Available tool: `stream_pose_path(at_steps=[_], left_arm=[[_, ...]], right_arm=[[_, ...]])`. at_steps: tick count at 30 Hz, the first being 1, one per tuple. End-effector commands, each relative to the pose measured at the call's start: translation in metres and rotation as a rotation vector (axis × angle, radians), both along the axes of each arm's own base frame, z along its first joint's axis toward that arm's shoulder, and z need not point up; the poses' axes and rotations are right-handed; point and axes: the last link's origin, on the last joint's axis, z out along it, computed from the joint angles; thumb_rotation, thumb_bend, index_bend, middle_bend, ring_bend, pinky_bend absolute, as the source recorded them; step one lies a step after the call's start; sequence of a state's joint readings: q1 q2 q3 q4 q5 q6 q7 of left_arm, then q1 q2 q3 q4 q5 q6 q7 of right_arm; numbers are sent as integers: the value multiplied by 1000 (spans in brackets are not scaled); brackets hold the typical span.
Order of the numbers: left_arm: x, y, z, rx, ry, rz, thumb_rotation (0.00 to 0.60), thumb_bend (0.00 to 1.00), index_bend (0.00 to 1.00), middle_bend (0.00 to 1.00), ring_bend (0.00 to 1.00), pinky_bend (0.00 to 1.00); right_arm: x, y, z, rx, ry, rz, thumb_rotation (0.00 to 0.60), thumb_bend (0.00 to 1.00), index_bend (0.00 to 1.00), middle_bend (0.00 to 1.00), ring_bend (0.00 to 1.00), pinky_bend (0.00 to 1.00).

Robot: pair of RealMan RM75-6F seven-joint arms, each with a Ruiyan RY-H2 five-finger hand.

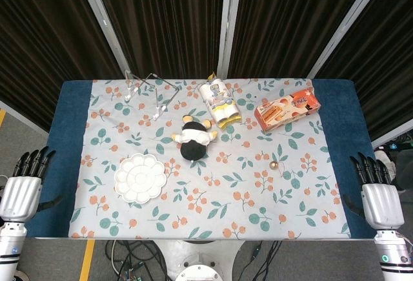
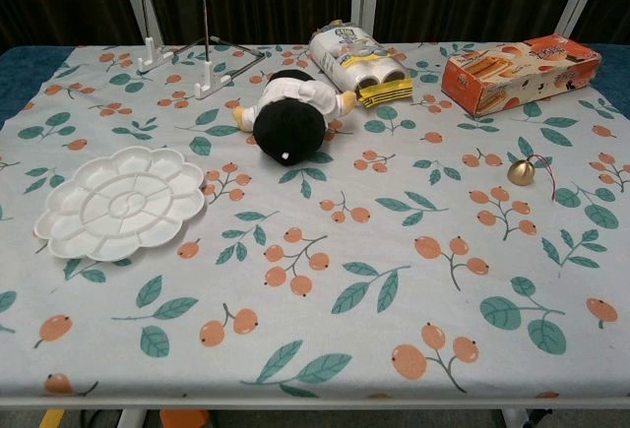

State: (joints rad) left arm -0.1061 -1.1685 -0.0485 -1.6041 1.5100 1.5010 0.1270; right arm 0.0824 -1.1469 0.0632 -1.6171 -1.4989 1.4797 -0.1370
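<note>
White palette nearest left hand, well apart from its fingers.

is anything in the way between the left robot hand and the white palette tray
Nothing visible. The left robot hand hangs off the table's left edge, fingers apart and empty. Between it and the white palette tray lie only a bare blue strip and floral tablecloth. The plush toy sits beyond the tray, out of that line.

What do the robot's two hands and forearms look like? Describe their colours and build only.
Both match: the left hand and right hand have a silver-grey metal palm block with slim black fingers. Below each sits a white cylindrical forearm; the right one shows a small round ring mark. No cables or sleeves show on them.
</note>
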Motion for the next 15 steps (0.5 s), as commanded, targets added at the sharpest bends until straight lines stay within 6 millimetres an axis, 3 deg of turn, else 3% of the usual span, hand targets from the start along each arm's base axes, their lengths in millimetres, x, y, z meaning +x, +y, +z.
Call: stream_pose_path(at_steps=[1,11,15], left_arm=[[0,-1,0,0,1,2,600,0,28,0,0,15],[-3,-1,-1,-8,-4,18,600,0,29,0,0,14],[-5,-1,-3,-18,3,23,600,0,30,0,0,15]], right_arm=[[-1,0,0,0,-2,-3,600,176,0,0,0,0],[-2,-9,-5,38,6,-20,600,176,0,0,0,0],[6,-16,-8,110,-6,-6,600,123,0,0,0,0]])
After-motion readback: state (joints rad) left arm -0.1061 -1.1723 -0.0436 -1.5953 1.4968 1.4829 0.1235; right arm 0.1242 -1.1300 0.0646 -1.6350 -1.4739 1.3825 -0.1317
